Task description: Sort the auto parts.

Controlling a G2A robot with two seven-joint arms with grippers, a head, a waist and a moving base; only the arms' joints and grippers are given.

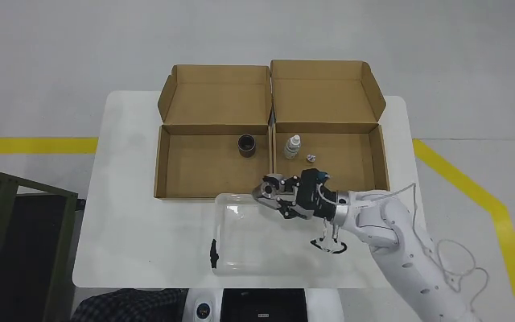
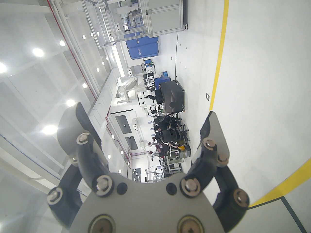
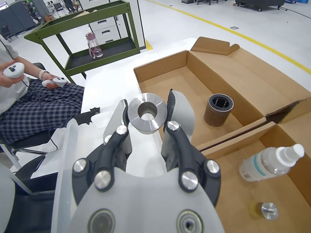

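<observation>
Steel held tight: clamping a metal ring (image 3: 155,120) between the fingers of the right gripper (image 3: 148,98).
Holding the fingers of the left gripper (image 2: 145,109) apart, facing the room; hovering the ring above the clear tray (image 1: 241,249) at its far rim, just beside the left box (image 1: 193,165) housing a dark cylinder (image 1: 247,145), with a bottle (image 1: 292,146) and small silver piece (image 1: 310,157) sitting in the right box (image 1: 354,161).

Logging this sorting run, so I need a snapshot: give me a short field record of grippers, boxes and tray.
right gripper: shut on metal ring, over clear tray edge nearest the boxes
left gripper: open, holding nothing
left box: dark cylinder
right box: spray bottle, small silver part
</observation>
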